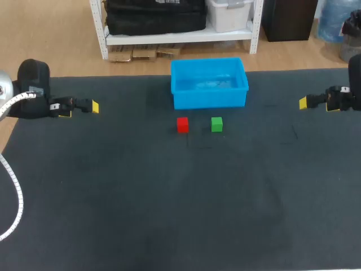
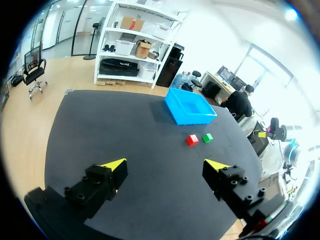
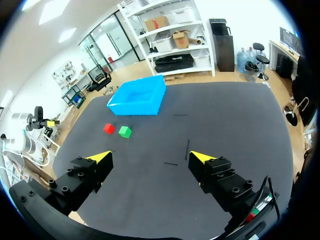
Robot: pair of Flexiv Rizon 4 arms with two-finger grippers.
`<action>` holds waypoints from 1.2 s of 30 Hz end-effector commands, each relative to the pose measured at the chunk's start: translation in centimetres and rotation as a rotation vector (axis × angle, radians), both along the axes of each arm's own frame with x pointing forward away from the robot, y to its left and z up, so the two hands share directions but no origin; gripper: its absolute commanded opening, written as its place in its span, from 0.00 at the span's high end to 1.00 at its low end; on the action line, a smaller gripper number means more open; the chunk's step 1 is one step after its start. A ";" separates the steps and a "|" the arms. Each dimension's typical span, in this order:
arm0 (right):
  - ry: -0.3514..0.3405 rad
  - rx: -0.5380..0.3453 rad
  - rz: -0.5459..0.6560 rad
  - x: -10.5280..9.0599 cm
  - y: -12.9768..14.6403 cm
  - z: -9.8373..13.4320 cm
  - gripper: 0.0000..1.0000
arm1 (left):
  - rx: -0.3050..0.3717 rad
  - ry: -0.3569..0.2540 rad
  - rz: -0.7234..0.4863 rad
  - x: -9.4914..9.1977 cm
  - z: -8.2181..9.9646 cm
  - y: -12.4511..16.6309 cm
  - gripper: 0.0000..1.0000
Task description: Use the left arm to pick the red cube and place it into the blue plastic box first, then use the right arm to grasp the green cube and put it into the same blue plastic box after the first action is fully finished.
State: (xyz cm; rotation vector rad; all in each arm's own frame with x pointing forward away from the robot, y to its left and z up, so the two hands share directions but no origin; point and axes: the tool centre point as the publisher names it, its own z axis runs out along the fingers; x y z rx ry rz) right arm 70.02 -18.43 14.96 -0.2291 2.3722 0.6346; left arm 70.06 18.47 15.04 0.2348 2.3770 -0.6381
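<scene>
A red cube (image 1: 182, 125) and a green cube (image 1: 216, 124) sit side by side on the dark mat, just in front of the blue plastic box (image 1: 209, 83), which looks empty. My left gripper (image 1: 80, 109) hovers open at the far left, well away from both cubes. My right gripper (image 1: 311, 104) hovers open at the far right. From the left wrist view the red cube (image 2: 191, 140), green cube (image 2: 207, 137) and blue box (image 2: 190, 106) lie far ahead of the left gripper (image 2: 167, 164). The right wrist view shows the red cube (image 3: 108, 128), green cube (image 3: 125, 131) and box (image 3: 138, 96) far ahead of the right gripper (image 3: 149, 157).
The dark mat (image 1: 169, 197) covers the whole table. A white cable (image 1: 14, 195) loops down along the left edge. Faint dark marks (image 3: 187, 149) lie on the mat ahead of the right gripper.
</scene>
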 end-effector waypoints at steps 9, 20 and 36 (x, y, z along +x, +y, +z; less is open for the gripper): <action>0.000 0.000 0.001 0.0 0.0 0.0 0.00 | -0.001 -0.001 0.000 0.0 0.0 0.1 0.00; 0.000 0.000 0.001 0.0 0.0 0.0 0.00 | 0.005 -0.004 0.000 0.0 0.5 -0.4 0.00; 0.000 0.000 0.001 0.0 0.0 0.0 0.00 | 0.099 0.058 0.027 1.2 1.7 -2.4 0.00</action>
